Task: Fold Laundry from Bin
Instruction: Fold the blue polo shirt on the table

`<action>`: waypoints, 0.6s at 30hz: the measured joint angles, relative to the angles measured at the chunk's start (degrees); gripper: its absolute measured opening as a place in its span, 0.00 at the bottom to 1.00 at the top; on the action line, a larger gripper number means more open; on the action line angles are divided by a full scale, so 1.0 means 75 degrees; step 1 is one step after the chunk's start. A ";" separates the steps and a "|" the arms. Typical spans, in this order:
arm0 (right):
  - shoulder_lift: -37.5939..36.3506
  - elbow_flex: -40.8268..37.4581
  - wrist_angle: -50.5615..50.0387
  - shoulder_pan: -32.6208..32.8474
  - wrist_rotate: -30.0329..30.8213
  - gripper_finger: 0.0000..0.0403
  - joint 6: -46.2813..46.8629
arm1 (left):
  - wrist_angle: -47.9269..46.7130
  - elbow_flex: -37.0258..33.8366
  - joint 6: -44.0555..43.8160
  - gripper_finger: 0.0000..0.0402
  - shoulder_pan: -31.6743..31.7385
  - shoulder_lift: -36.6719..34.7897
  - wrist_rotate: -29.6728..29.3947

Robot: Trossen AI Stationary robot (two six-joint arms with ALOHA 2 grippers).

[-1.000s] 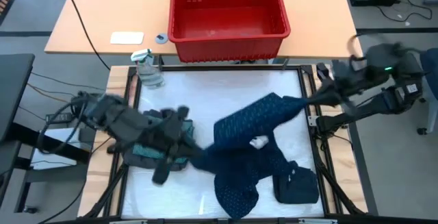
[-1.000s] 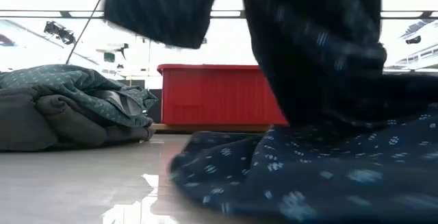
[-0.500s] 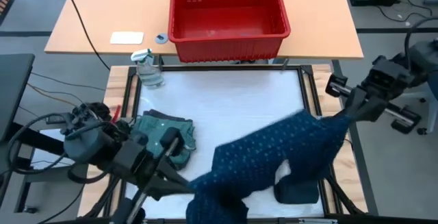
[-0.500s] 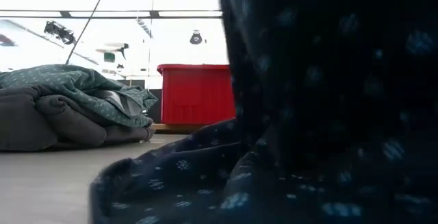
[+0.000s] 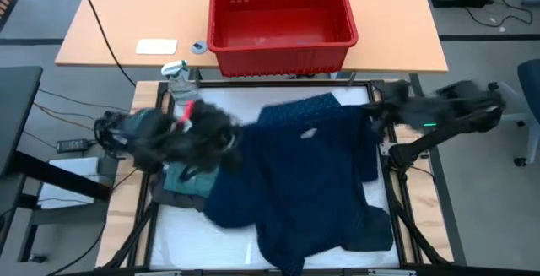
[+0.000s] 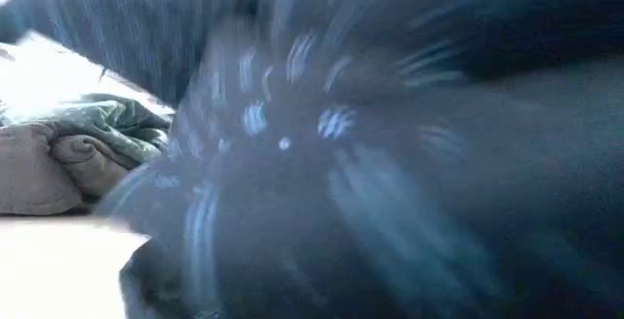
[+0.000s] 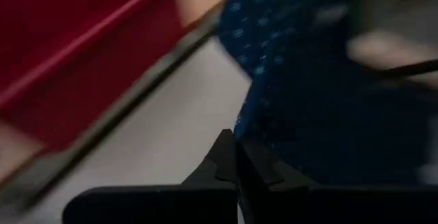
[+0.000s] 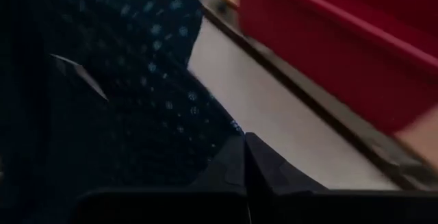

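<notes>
Both arms reach high across the white work mat from opposite side edges of the bench. The left gripper [image 5: 221, 132] sits just inside the mat's left edge toward the far side, its fingers pressed together on the edge of the navy dotted garment [image 5: 304, 170]; in the left wrist view the left gripper [image 7: 236, 157] shows the cloth caught between its tips. The right gripper [image 5: 377, 114] is at the mat's far right corner, its arm stretched out beyond the right edge, and is likewise clamped on the same garment, as seen in the right wrist view [image 8: 245, 157].

The navy dotted garment is spread wide over the middle and right of the mat, its far edge close to the mat's far border and its near part running to the near edge.

A teal-green piece [image 5: 181, 179] lies bunched on the left side, partly under the left arm. A dark piece [image 5: 375, 230] shows at the near right corner.

The red bin [image 5: 282, 21] stands beyond the mat's far edge, no laundry visible in it. White mat shows bare only at the near left corner and in a strip along the far edge.
</notes>
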 joint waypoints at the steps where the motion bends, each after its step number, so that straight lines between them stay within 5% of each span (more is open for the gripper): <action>1: 0.0014 -0.0393 0.0120 -0.0383 -0.0002 0.00 -0.0210 | -0.0345 -0.0239 -0.0089 0.00 0.0359 0.0006 0.0049; 5: 0.0028 -0.2209 0.1597 -0.2327 -0.0267 0.00 -0.1514 | -0.0035 -0.1443 0.0900 0.00 0.2016 0.0017 0.0563; 10: 0.0521 -0.4351 0.5127 -0.4869 -0.1958 0.00 -0.3231 | 0.1521 -0.3225 0.2419 0.00 0.4166 0.0027 0.1776; 18: 0.2554 -0.5079 0.7057 -0.7652 -0.3538 0.02 -0.3585 | 0.5192 -0.5817 0.3894 0.06 0.6930 0.0043 0.2563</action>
